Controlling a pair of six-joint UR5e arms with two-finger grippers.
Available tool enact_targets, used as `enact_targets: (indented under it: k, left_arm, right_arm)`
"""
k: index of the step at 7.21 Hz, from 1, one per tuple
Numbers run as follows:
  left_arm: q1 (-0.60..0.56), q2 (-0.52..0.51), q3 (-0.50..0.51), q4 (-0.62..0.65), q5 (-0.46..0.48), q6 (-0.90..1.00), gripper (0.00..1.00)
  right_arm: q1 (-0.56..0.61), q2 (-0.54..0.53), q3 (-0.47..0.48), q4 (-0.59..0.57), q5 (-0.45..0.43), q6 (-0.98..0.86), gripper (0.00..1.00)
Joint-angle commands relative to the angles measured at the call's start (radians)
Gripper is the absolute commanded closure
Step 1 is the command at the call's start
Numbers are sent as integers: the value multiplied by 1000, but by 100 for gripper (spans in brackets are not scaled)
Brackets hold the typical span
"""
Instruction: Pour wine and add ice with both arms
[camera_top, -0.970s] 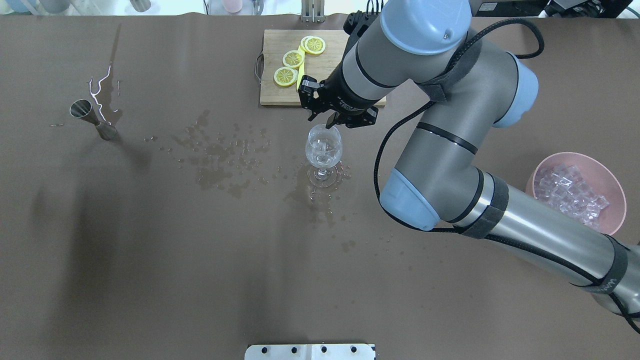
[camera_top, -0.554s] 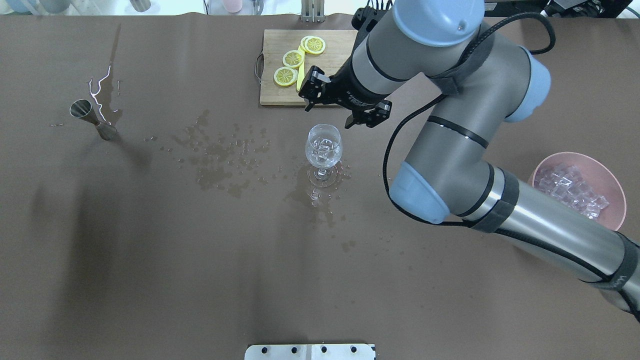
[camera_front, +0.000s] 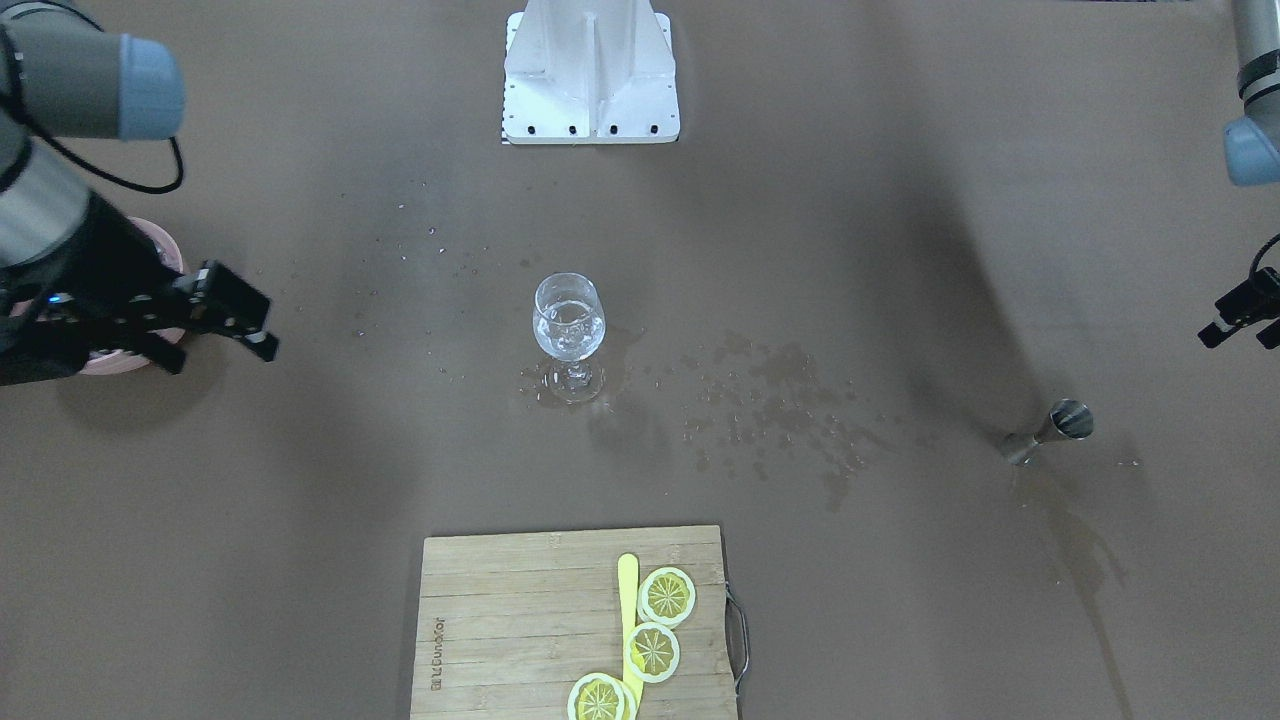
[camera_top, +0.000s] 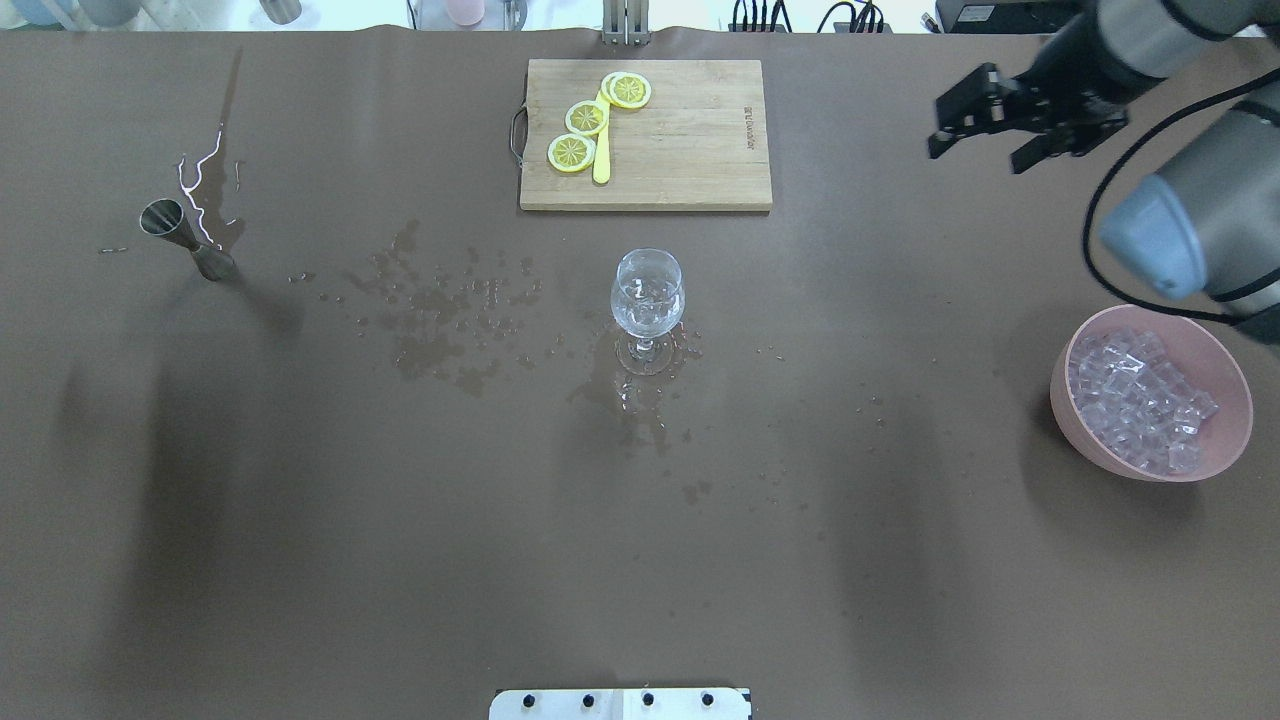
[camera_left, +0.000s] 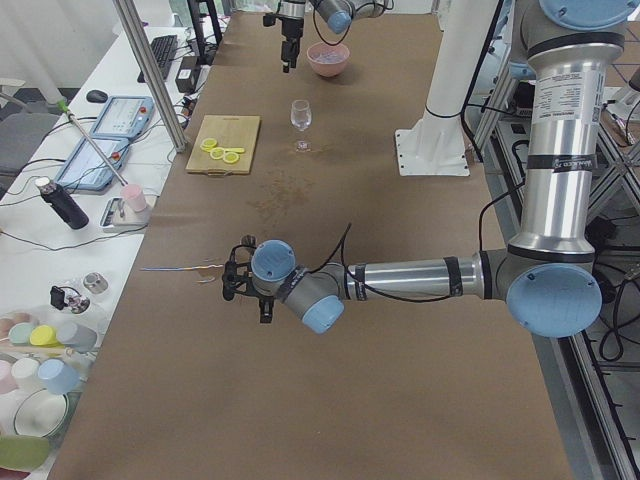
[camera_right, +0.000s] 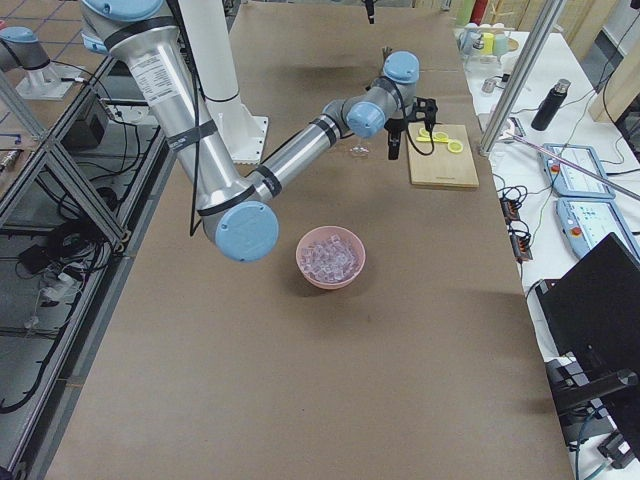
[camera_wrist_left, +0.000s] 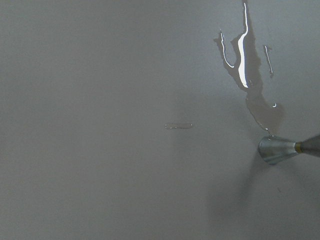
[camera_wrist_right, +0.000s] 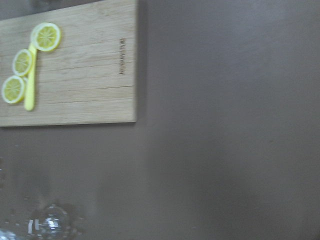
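A wine glass (camera_top: 647, 290) stands upright mid-table with a few clear ice cubes and a little clear liquid in it; it also shows in the front view (camera_front: 568, 320). My right gripper (camera_top: 1030, 135) is open and empty, raised over the far right of the table, beyond the pink bowl (camera_top: 1062, 405) of ice (camera_top: 1140, 395). In the front view the right gripper (camera_front: 222, 355) hangs next to that bowl. My left gripper (camera_front: 1240, 325) shows at the frame edge, open and empty, above the table near the steel jigger (camera_top: 187, 238).
A wooden cutting board (camera_top: 690, 150) with lemon slices (camera_top: 586, 118) and a yellow knife lies behind the glass. Spilled droplets (camera_top: 440, 310) wet the cloth left of the glass, and a puddle (camera_wrist_left: 245, 60) lies by the jigger (camera_wrist_left: 279, 149). The white pedestal (camera_front: 590, 75) is at the robot's edge.
My right gripper has left the spot above the glass and swung far to the right and back, opening wider. The glass holds the ice and has not moved.
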Motion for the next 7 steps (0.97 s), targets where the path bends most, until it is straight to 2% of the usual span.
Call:
enact_targets:
  k: [1,2,3,4,5,6,7]
  left_arm:
    - [-5,5,4,8,93,80,2]
    - [-40,11,7,45,100,181,2]
    - [-130,11,1,173,96,360,2]
    - [-214,11,-17,336,88,548,2]
    - [-241,22,-22,454,74,637,2]
    - [-238,87,-37,449,73,630,2]
    - [-237,106,-79,436,71,592,2]
  right_arm:
    - [186,-99,-161,-3,20,-437,0]
    - [257,-104,-271,6,16,-601,0]
    - [310,-102,-383,9,0,-780,0]
    - [343,-101,-446,10,-6,-887,0]
    - [352,-134,-436,15,-50,-906,0]
    - [352,-165,-429,58,-102,-922,0]
    - [352,-182,-430,75,-119,-911,0]
